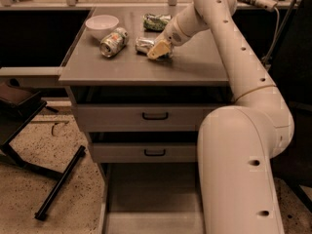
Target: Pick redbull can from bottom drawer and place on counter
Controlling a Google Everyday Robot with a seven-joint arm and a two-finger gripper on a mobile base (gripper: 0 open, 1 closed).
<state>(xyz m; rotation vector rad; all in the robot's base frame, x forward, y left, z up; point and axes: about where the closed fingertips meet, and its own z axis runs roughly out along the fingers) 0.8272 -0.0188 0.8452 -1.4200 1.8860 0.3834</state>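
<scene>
Redbull can lies on its side on the counter, towards the back. Only its silver left part shows, because its right end is hidden under the gripper. At the far left of the counter stands a white bowl. Just right of it a fatter white can lies tipped over, near the redbull can but apart from it. The gripper sits low at the redbull can's right end, and I cannot tell whether it clamps the can. Behind both lies a green packet. Below, the bottom drawer stands pulled out. Its right side is hidden by the bulky white arm, and the lower frame edge cuts off its front.
</scene>
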